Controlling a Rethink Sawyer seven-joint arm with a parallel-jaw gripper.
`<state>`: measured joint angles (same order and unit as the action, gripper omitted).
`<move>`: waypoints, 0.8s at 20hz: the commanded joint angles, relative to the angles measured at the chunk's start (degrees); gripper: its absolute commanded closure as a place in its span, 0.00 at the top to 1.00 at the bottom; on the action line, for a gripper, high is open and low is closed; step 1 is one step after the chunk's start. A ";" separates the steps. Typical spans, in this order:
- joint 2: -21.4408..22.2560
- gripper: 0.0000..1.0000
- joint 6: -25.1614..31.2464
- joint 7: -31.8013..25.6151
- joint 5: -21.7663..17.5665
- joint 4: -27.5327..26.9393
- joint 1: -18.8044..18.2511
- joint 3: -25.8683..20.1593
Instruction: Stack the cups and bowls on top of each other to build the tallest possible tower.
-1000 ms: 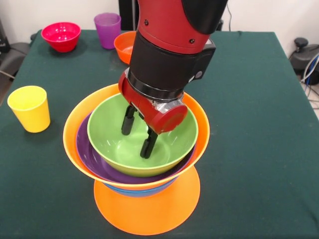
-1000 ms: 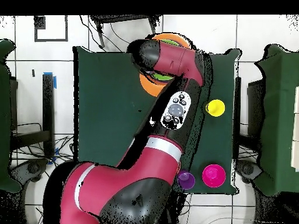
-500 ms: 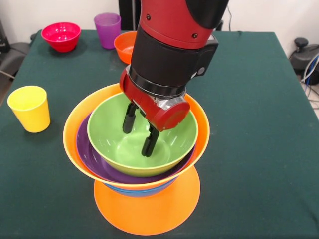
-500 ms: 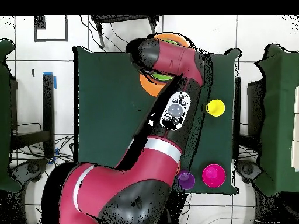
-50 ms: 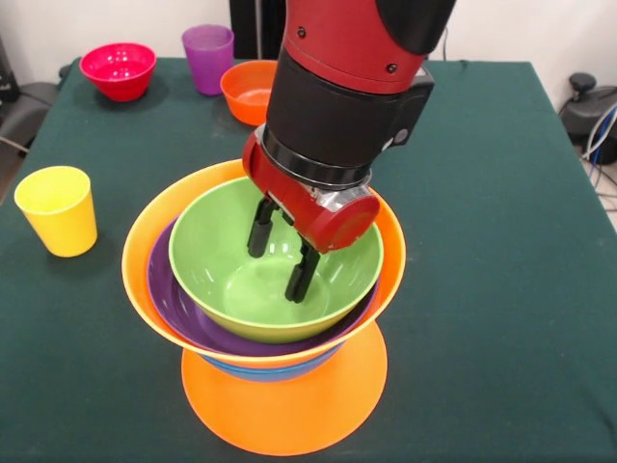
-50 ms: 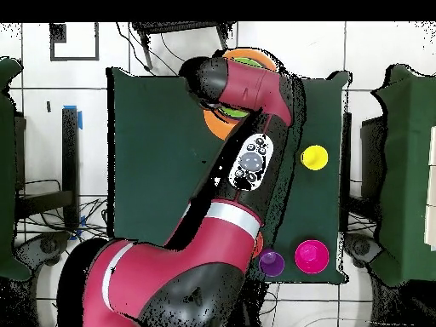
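The tower stands at the table's near middle: an upturned orange bowl [image 5: 284, 405] at the base, a sliver of blue bowl [image 5: 258, 370], then a large orange bowl [image 5: 145, 246], a purple bowl [image 5: 178, 309] and a green bowl [image 5: 207, 241] nested on top. My gripper [image 5: 280, 255] hangs open inside the green bowl, holding nothing, with its fingertips [image 5: 300, 283] just above the bowl's floor. A yellow cup [image 5: 58, 210] stands at the left, and a purple cup [image 5: 208, 58] at the far edge. In the overhead view the arm covers most of the tower [image 6: 218, 128] and hides the gripper.
A pink-red bowl [image 5: 118, 69] and a small orange bowl [image 5: 249, 89] sit at the far edge beside the purple cup. Overhead, the yellow cup [image 6: 314, 157], purple cup [image 6: 272, 262] and pink-red bowl [image 6: 311, 256] lie to the right of the arm. Dark green cloth covers the table [image 5: 501, 241].
The gripper has shifted a little to the right and upward inside the green bowl, staying open. The bowls and cups have not moved.
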<state>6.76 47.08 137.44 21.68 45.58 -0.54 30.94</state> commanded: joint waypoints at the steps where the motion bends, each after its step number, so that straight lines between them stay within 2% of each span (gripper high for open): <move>1: -0.17 1.00 -2.48 2.18 -2.91 6.54 1.76 -6.59; 16: -0.80 1.00 -3.29 3.09 -2.39 6.76 2.29 -6.53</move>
<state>6.74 46.45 137.44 21.68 47.15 0.88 30.93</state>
